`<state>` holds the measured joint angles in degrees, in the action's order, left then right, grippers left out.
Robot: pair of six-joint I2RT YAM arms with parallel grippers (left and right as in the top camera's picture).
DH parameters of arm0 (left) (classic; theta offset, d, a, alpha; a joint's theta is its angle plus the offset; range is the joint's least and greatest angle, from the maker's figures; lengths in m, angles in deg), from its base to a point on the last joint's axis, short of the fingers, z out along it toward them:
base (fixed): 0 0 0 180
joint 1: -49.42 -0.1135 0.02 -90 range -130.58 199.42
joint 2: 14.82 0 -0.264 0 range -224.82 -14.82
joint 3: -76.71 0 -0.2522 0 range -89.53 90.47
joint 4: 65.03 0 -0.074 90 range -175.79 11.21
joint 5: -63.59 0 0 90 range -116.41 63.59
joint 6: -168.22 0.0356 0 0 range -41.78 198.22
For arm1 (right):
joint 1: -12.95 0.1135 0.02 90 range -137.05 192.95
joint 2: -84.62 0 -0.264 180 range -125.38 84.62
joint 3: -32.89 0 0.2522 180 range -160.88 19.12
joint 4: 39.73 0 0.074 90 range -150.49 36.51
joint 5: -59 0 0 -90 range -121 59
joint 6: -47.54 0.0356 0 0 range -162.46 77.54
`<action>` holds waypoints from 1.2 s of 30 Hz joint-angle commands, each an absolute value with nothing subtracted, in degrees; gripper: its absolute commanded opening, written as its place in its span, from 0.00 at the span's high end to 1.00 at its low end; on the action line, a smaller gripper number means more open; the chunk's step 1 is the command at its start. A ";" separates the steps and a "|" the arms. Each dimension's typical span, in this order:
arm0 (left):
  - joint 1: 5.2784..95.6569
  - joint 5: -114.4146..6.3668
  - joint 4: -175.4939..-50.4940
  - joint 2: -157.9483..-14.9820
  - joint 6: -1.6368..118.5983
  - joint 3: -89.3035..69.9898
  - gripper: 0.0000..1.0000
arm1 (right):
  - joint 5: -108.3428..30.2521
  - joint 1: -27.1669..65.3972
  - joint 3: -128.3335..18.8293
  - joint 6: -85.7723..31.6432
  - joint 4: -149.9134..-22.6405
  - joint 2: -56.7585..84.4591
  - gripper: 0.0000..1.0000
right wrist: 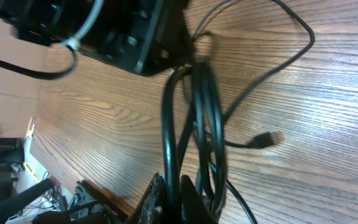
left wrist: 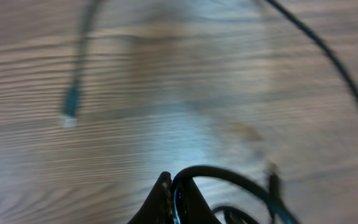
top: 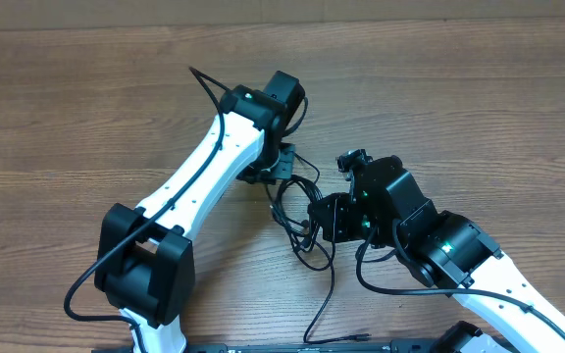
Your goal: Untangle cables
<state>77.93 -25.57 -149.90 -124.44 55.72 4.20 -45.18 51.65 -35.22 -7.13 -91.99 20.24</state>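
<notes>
Two sets of jaws, both clamped shut on the cables (top: 300, 230): left jaws on one loop, right jaws on several strands. Risk: pull apart too hard & the knot cinches tighter, or a strand slips out. Thin black cords, bundled btwn the arms mid-desk (top: 67, 118), one plug (right wrist: 265, 140) lying free.

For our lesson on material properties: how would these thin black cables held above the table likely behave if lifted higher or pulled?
Probably floppy: the cables hang in loose curved loops from the grippers, so they would sag and trail. Likely light: thin strands, small plug. Pulling may tighten the tangle, since several loops cross between the left gripper and right gripper.
</notes>
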 commanded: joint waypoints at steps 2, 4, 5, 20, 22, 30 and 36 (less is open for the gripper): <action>72.60 -10.99 -153.96 -123.35 48.31 10.76 0.96 | -46.53 51.45 -35.70 -8.05 -91.75 20.81 0.96; 70.52 -10.75 -155.89 -123.33 47.93 13.58 0.96 | -46.53 51.45 -35.70 -8.05 -91.77 20.81 0.96; 69.56 -10.75 -156.72 -123.33 47.91 14.91 0.96 | -46.51 51.45 -35.68 -8.05 -91.77 20.81 0.96; 64.01 -10.66 -164.04 -123.22 42.30 25.86 0.96 | -39.08 51.45 -35.68 -8.01 -93.94 20.79 0.96; 64.01 -9.79 -164.30 -123.22 40.18 25.86 0.96 | -38.33 51.45 -35.68 -8.01 -93.94 20.79 0.96; 64.01 -5.13 -165.75 -123.22 35.39 25.86 0.96 | -34.86 51.45 -35.68 -2.87 -93.92 20.79 0.96; 64.01 -12.45 -167.73 -123.24 35.24 25.80 0.27 | -32.96 51.45 -35.68 0.56 -93.65 20.79 0.96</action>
<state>63.68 -7.93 -167.58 -124.33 36.07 24.64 -35.23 51.61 -35.24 -2.30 -94.33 20.07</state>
